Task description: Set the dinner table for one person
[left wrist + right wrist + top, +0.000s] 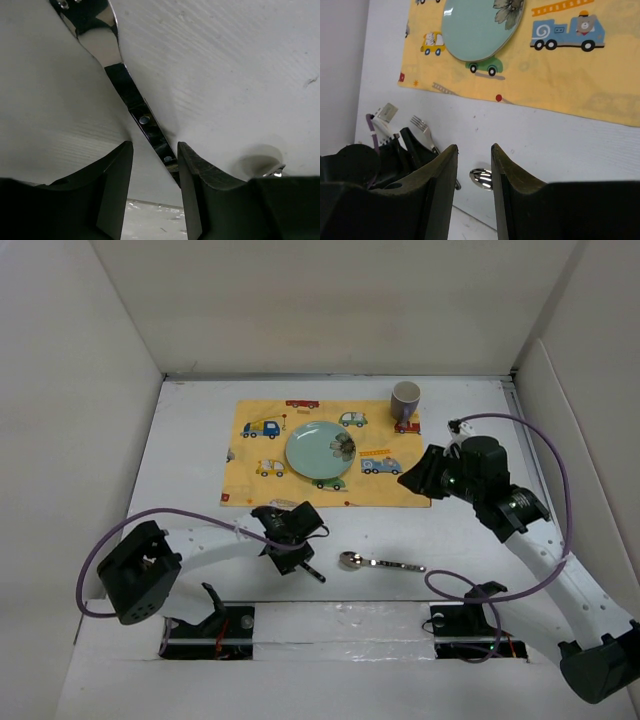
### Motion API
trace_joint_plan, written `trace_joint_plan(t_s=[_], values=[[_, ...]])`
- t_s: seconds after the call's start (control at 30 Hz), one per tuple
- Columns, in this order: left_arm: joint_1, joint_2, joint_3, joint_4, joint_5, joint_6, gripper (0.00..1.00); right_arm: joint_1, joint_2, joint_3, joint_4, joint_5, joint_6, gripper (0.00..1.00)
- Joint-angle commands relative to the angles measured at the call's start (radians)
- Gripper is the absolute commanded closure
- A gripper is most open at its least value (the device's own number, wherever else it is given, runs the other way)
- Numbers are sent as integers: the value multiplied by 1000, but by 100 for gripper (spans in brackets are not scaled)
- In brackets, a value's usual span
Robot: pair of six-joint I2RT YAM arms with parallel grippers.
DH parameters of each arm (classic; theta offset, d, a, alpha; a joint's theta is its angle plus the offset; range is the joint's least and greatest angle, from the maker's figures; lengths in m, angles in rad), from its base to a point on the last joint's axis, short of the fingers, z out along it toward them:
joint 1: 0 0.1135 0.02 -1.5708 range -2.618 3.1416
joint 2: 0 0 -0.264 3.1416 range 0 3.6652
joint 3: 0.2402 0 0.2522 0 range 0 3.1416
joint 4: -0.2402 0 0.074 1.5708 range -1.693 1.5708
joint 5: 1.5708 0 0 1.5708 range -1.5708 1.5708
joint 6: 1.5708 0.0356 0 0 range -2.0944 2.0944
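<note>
The white dinner table [190, 440] carries a yellow car-print cloth [390, 485] with a teal plate [320, 450] and a grey mug [405, 397] on it. A fork [312, 573] lies on the table under my left gripper [290, 548]. In the left wrist view the fork handle [142, 117] runs between the open fingers of that gripper [155, 146], close to the right finger [192, 175]. A spoon [380, 563] lies to the right of it. My right gripper [415, 480] is open and empty, hovering over the cloth's near right corner.
White walls enclose the table on three sides. The right wrist view shows the plate [480, 25], the cloth [560, 85], the fork tines [422, 127] and the spoon bowl [481, 177] below my right gripper [474, 147]. Purple cables loop beside both arms.
</note>
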Motion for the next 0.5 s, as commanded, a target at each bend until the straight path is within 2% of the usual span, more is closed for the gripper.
trace_joint_plan(t_s=[0.0, 0.07, 0.17, 0.2, 0.23, 0.33, 0.43, 0.47], values=[[-8, 26, -26, 7, -24, -143, 63, 13, -30, -4, -9, -94, -8, 61], [-8, 43, -29, -4, -50, -153, 68, 13, -33, 0, -19, -108, -15, 61], [-8, 73, -38, -8, -64, -170, 84, 47, -34, 20, -45, -87, -23, 61], [-8, 76, -42, -10, -67, -176, 95, 61, -34, 28, -51, -64, -26, 61], [-8, 71, -48, -13, -66, -184, 100, 72, -34, 36, -59, -55, -28, 61], [-20, 34, -18, -60, -95, -160, 100, 101, -39, 34, -61, -29, -34, 61], [-20, -19, 178, -197, -168, -31, 100, 127, -42, 34, -65, -5, -35, 61], [-20, -29, 221, -258, -225, 68, 100, 127, -44, 36, -64, -4, -32, 61]])
